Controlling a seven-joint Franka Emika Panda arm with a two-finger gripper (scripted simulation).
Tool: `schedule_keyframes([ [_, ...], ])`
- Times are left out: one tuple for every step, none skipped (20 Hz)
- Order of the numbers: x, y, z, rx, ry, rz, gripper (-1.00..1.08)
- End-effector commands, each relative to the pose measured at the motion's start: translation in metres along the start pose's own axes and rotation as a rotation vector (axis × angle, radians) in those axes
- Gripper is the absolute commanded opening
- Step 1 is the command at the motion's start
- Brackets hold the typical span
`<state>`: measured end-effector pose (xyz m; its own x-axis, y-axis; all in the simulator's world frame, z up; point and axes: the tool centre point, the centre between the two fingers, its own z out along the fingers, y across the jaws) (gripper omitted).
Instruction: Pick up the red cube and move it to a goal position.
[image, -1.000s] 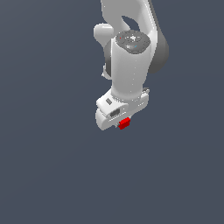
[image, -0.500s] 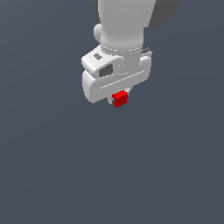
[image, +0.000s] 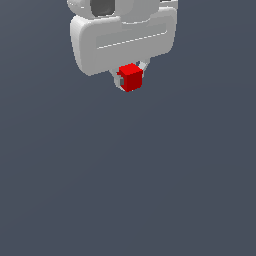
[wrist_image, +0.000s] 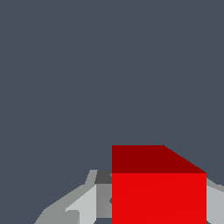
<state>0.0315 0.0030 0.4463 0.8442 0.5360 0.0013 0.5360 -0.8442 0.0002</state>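
The red cube (image: 131, 76) is small and bright red, held between the two fingers of my white gripper (image: 130, 80) under its broad white hand, near the top of the exterior view. The fingers are closed on the cube's sides and it hangs in the air with nothing under it. In the wrist view the red cube (wrist_image: 158, 192) fills the space between a grey fingertip (wrist_image: 103, 199) on one side and a sliver of the other finger beside it.
A plain dark grey-blue surface (image: 128, 190) fills both views. No other object or marker shows.
The gripper with the cube has risen and come closer to the exterior camera, and the hand has turned so its broad face shows. The cube stays in the grip.
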Motion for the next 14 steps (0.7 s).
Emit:
schedule_keyframes([
  [-0.003,0.002,-0.016,0.001,-0.001,0.000,-1.00],
  [-0.003,0.002,-0.021,0.001,-0.001,0.000,-1.00],
  [-0.004,0.003,-0.025,0.000,-0.001,0.000,-1.00],
  [-0.004,0.004,-0.029,0.000,-0.001,0.000,-1.00],
  [-0.005,0.004,-0.032,0.000,-0.001,0.000,-1.00],
  [-0.005,0.005,-0.035,0.000,-0.001,0.000,-1.00],
  [-0.005,0.005,-0.038,0.000,-0.001,0.000,-1.00],
  [-0.005,0.005,-0.040,0.000,-0.001,0.000,-1.00],
  [-0.006,0.006,-0.042,0.000,-0.001,0.000,-1.00],
  [-0.006,0.006,-0.043,0.000,-0.001,0.000,-1.00],
  [-0.006,0.006,-0.044,0.000,-0.001,0.000,-1.00],
  [-0.006,0.006,-0.045,0.000,-0.001,0.000,-1.00],
  [-0.006,0.006,-0.046,0.000,-0.001,0.000,-1.00],
  [-0.006,0.006,-0.046,0.000,-0.001,0.000,-1.00],
])
